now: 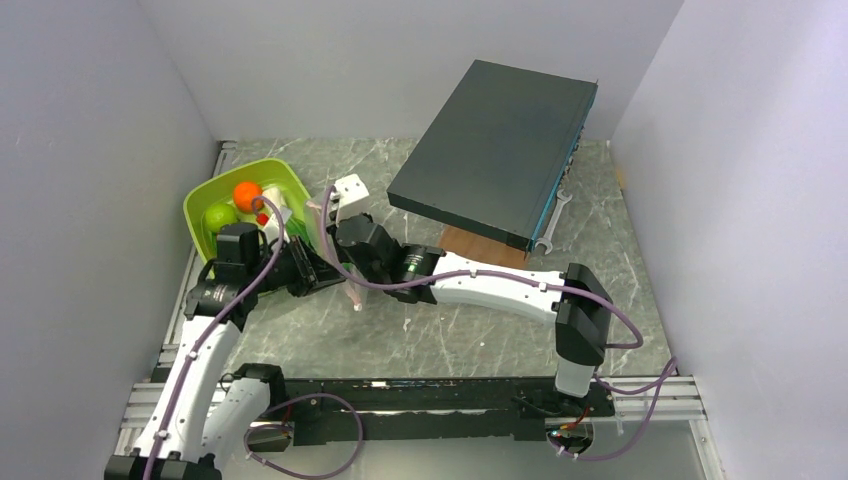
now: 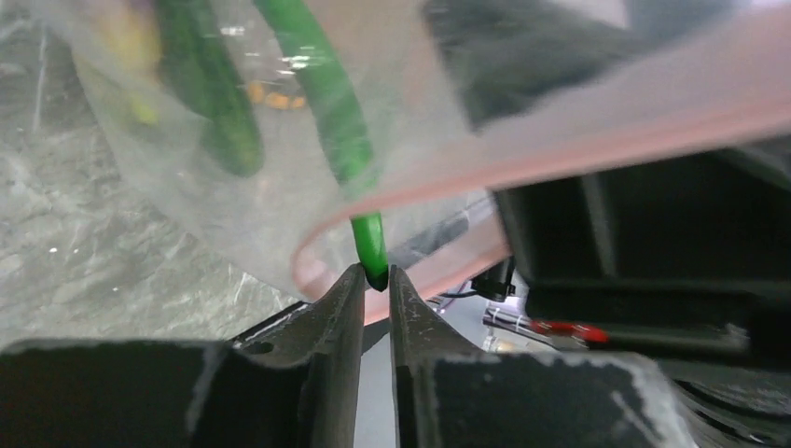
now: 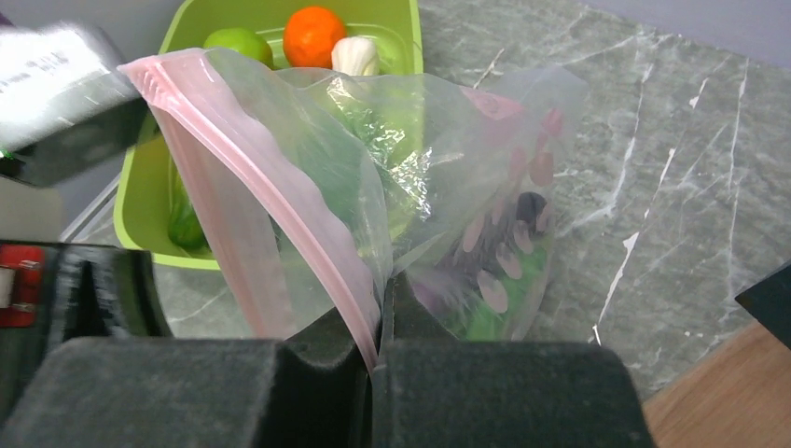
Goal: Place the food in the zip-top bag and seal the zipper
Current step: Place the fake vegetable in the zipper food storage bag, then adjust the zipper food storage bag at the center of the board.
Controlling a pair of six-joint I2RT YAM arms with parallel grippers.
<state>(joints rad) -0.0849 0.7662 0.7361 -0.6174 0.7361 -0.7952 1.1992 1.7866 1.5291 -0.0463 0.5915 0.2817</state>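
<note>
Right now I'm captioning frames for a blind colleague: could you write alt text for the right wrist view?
The right gripper is shut on the pale-pink zipper strip of a clear dotted plastic bag, holding its mouth up over the grey marble table. Behind it, a lime-green plastic tray holds an orange round fruit and a green apple.

Zip-top bag (image 3: pixel 410 187) of thin, clear, glossy plastic film, creased, with a matt pink zipper (image 3: pixel 270 196); green stem (image 2: pixel 340 140) smooth and glossy; tray (image 3: pixel 140 201) of smooth lime-green plastic; desk (image 3: pixel 634 140) grey veined stone-look, lightly sheened; left pincer (image 2: pixel 376 280) matt black, edges scuffed pale.
</note>
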